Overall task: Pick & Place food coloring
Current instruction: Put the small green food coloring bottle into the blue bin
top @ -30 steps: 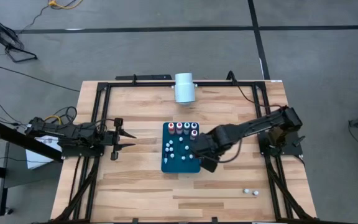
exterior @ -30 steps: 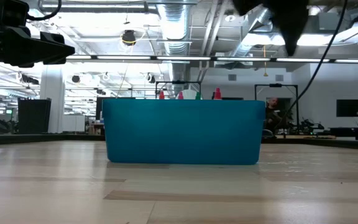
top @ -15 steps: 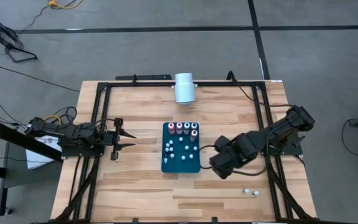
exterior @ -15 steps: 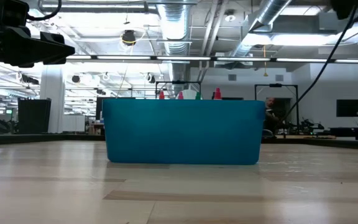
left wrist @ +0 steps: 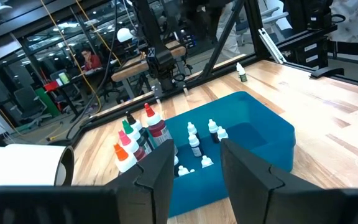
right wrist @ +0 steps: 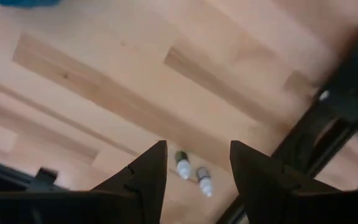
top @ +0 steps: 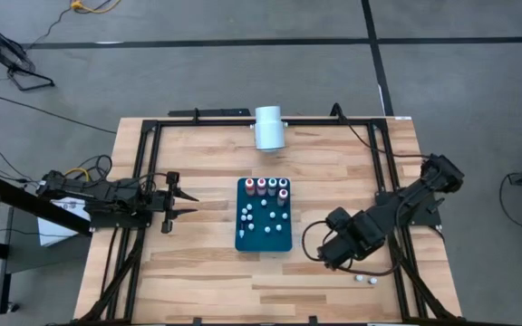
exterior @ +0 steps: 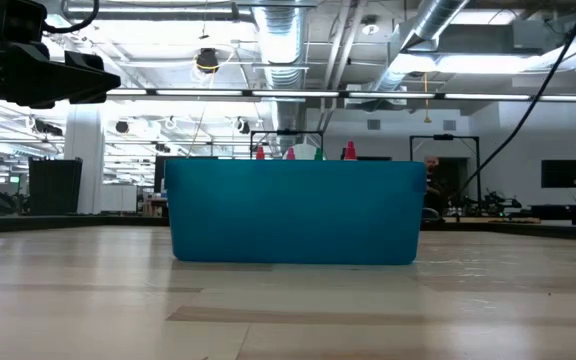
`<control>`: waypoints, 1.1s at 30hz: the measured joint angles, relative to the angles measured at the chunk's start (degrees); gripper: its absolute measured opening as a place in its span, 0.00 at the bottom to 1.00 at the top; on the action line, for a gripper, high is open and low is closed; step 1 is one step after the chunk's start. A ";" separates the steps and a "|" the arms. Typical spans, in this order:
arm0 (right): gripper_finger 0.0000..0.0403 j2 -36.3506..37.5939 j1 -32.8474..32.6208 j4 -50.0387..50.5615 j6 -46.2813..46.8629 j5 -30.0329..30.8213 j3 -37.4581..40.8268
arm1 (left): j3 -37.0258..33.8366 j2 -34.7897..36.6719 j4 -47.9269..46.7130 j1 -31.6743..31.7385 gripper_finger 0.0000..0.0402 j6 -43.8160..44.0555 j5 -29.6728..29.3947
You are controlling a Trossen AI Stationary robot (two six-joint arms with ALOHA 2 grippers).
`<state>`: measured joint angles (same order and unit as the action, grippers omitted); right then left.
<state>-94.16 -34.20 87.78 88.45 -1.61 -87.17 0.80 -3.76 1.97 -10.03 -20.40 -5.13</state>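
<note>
Two stray food coloring bottles [top: 364, 280] stand on the bench near its right front corner, just beyond the right end effector [right wrist: 191, 163], parted and empty above them; the left end effector [top: 178, 202] waits far off, narrowly parted.

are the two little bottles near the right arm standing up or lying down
Standing up: in the right wrist view the two small bottles stand upright on the bare table, outside the blue box.
</note>
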 joint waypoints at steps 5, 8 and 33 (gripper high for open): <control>0.44 4.44 -1.19 -9.75 4.68 -1.34 8.42 | 0.00 0.01 -0.01 -0.01 0.31 0.03 0.00; 0.45 5.87 -1.46 -14.29 4.82 -1.43 13.12 | 0.00 -0.01 0.01 0.01 0.31 0.06 0.00; 0.50 5.68 -12.82 -27.89 -16.54 -1.42 22.20 | 0.00 0.01 0.01 -0.01 0.31 0.00 0.00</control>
<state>-88.49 -47.01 59.88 71.91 -3.03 -64.97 0.80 -3.76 1.98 -10.04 -20.40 -5.13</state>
